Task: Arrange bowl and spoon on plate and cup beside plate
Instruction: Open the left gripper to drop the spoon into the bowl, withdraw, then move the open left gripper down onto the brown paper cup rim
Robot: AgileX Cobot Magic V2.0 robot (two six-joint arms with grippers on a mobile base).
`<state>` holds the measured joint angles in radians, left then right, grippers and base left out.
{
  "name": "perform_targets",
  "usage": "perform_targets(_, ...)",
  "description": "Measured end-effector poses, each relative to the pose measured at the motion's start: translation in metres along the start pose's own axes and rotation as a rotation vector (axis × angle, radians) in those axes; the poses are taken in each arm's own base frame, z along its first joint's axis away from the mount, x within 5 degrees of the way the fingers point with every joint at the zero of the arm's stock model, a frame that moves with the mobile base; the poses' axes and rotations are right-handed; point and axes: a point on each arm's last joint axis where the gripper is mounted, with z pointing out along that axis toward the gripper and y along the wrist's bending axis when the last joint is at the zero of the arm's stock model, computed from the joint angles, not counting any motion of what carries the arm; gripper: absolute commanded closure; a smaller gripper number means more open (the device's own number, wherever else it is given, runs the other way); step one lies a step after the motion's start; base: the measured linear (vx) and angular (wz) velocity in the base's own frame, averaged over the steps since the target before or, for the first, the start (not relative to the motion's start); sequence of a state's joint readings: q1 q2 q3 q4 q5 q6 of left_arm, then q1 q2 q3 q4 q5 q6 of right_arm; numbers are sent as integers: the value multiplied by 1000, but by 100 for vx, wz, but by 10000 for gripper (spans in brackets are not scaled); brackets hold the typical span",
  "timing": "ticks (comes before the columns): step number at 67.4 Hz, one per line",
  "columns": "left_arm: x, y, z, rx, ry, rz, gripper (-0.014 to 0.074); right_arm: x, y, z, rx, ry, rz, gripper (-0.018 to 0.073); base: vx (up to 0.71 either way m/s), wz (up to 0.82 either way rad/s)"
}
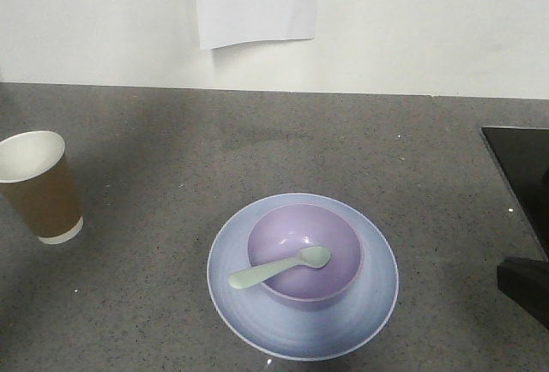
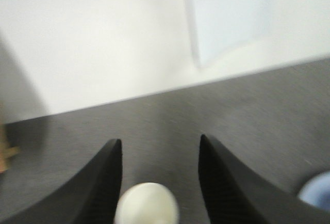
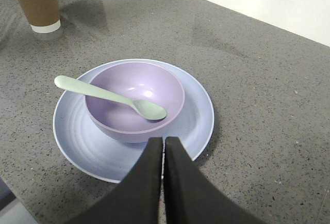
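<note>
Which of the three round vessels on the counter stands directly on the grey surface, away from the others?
The brown paper cup. It stands alone at the left, while the lavender bowl sits on the pale blue plate.

From my left wrist camera I see 2 black fingers (image 2: 103,182) on the left gripper (image 2: 160,182), matte, curved on their outer edges, with faint ribbing on the inner faces. My right gripper (image 3: 163,154) shows 2 smooth black fingers (image 3: 147,182) tapering to narrow tips. In the front view, a black block (image 1: 525,291) sits at the right edge; I cannot tell which part it is.
</note>
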<state>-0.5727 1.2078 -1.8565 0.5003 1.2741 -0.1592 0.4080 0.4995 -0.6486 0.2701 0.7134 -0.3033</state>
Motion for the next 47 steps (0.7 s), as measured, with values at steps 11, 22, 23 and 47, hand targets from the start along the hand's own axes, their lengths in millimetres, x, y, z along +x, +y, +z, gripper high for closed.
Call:
perform_targets(11,12,37,-14,-221,2,-32,379,0,0,0,0,0,0,564,0,0)
perform_targets(22,16,42,8,-268,76,-51,382,0,0,0,0,0,0,564,0,0)
perform_targets(23,16,42,11,-265,85,-52,381,0,0,0,0,0,0,564,0,0)
perform_targets(47,34,64,84,-191,319,-143,354,0,1,0,-7,-2,9,564,0,0)
